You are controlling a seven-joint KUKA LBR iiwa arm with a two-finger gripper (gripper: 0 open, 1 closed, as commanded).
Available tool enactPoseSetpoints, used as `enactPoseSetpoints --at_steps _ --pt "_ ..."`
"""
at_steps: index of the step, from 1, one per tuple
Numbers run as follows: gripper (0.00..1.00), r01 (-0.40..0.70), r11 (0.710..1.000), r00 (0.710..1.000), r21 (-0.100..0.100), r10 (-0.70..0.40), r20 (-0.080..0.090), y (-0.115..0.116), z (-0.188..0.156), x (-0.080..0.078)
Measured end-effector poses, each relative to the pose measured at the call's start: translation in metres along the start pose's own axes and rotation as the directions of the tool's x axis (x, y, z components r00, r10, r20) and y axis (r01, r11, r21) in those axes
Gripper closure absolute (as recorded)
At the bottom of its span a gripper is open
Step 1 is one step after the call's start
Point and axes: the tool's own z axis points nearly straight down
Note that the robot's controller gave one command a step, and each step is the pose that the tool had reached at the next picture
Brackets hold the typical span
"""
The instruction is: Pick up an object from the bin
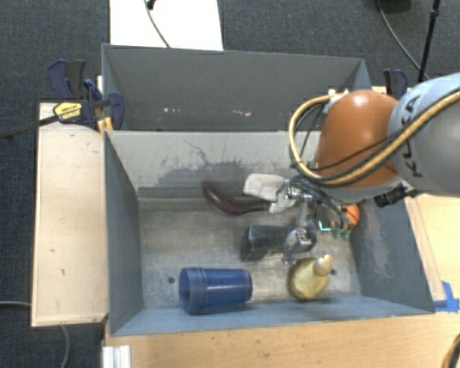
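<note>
My gripper hangs low in the right half of the bin. It is just to the right of a small black blocky object on the bin floor. Right below it, by the front wall, lies a yellowish pear-shaped thing. Nothing can be seen held in the gripper. A small orange thing peeks out to the right of the gripper, partly hidden by the wrist.
A blue cylinder lies on its side at the front left. A dark maroon curved object and a white piece rest near the back wall. The arm with its orange cover and cables overhangs the right side.
</note>
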Motion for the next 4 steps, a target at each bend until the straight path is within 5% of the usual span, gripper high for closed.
enactPoseSetpoints --at_steps 1,2,3,4 --pt "0.0 0.0 1.0 1.0 0.0 0.0 0.007 0.0 -0.003 -0.002" --pt "1.0 -0.218 0.976 0.976 -0.005 0.218 0.014 -0.014 0.064 0.007" --pt "1.0 -0.218 0.976 0.976 -0.005 0.218 0.014 -0.014 0.064 0.007" --pt "1.0 -0.177 0.984 0.984 -0.001 0.177 0.01 0.01 -0.093 -0.012"
